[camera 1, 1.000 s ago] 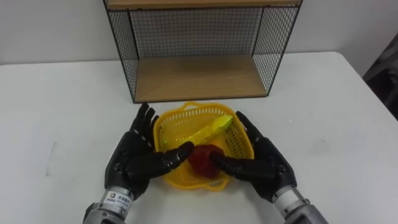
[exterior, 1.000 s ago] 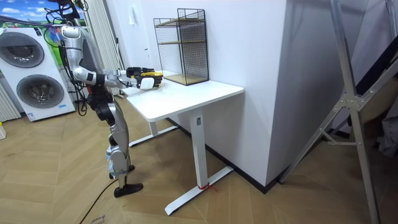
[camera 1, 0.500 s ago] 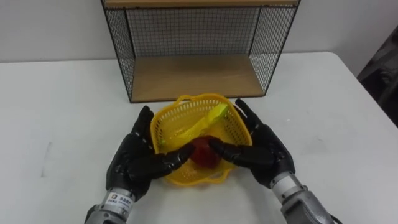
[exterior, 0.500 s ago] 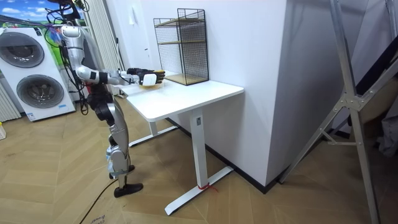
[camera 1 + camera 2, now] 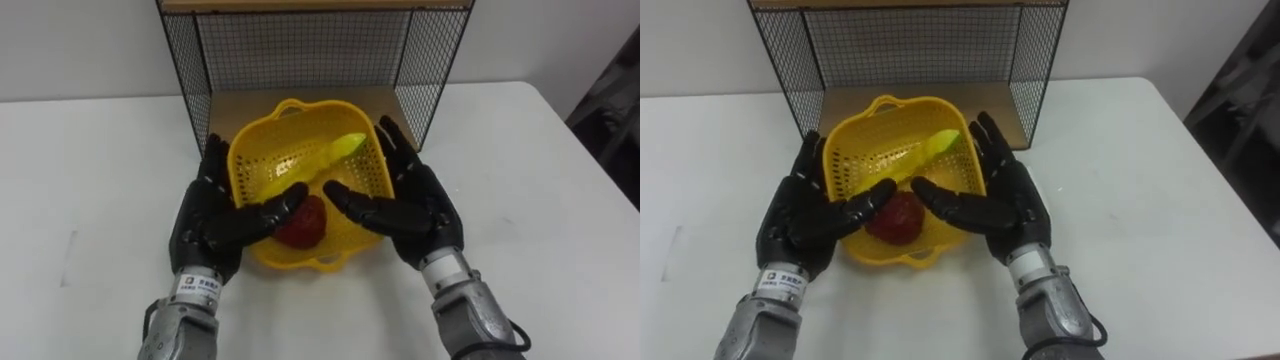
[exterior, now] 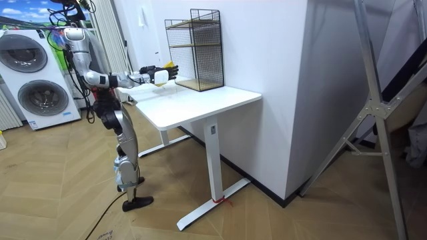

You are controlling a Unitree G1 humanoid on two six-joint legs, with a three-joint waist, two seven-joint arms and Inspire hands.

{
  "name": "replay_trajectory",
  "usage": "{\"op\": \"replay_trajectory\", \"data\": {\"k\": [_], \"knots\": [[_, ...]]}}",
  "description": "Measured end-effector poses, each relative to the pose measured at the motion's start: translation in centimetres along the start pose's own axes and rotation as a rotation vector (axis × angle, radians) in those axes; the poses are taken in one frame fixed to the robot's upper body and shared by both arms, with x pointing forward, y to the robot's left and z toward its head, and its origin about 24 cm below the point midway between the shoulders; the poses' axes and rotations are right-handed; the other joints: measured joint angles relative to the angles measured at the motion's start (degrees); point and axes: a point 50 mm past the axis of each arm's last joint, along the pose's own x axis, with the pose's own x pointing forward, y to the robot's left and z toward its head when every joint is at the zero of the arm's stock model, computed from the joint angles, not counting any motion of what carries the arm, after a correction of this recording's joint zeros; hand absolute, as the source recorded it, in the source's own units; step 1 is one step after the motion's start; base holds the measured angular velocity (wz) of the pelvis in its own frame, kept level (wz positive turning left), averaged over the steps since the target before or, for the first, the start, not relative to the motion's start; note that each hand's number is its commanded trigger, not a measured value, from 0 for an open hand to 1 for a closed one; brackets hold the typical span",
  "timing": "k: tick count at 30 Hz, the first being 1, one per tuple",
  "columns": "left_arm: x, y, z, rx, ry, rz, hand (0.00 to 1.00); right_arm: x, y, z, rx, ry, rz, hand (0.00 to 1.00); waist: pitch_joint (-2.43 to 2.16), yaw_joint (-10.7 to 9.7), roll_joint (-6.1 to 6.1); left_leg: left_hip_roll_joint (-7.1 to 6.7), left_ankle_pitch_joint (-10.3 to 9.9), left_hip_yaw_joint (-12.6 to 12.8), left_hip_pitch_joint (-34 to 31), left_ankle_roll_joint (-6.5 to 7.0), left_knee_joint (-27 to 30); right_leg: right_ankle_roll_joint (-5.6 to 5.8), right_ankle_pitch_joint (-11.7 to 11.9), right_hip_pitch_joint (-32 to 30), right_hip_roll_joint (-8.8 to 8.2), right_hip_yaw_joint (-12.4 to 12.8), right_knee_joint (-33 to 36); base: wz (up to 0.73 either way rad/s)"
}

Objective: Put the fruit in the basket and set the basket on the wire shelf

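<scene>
From the head camera, the yellow basket (image 5: 272, 165) sat in the middle of the frame, held between the robot's two black hands. The left hand (image 5: 212, 228) lay flat against the basket's left wall, with its fingers (image 5: 213, 168) straight and slightly spread. Its thumb (image 5: 278, 205) reached over the rim toward the middle. The right hand (image 5: 420, 205) mirrored it on the right wall, fingers straight and fanned, thumb stretched inward over the rim. Neither hand curled round anything; the basket was simply squeezed between them. Inside it lay a red fruit (image 5: 305, 225) near the front, partly under the thumbs, and a yellow-green fruit (image 5: 328, 158) slanting toward the upper right. The basket's far rim overlapped the front edge of the wire shelf (image 5: 300, 50) at the top of the frame, though I could not tell whether they touched. In the room view, the robot stood at the end of the white table (image 6: 200, 107) on the left of the frame, with both arms stretched forward. It held the basket (image 6: 163, 75) above the tabletop, just before the shelf (image 6: 195, 48). Two washers (image 6: 30, 80) stood at the far left.
</scene>
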Motion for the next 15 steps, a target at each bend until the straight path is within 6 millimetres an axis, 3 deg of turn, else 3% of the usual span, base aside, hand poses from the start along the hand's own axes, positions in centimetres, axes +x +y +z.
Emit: {"op": "replay_trajectory", "data": {"k": [8,15], "knots": [[0.6,-0.4,0.4,-0.01,-0.022,0.026,0.0,0.1,0.4,0.2,0.003,-0.012,-0.006,0.0,-0.02,-0.34,-0.03,0.07,-0.01,0.17,-0.04,0.0,0.03,0.0,0.0,-0.14,0.03,0.03,0.04,0.0],[1.4,-2.1,2.4,-0.039,-0.122,-0.011,0.0,0.3,1.3,1.8,0.009,-0.104,0.018,0.0,-0.04,-0.33,-0.02,0.19,-0.01,0.19,0.03,-0.01,0.07,0.0,0.0,-0.03,0.15,0.06,0.03,0.0]]}}
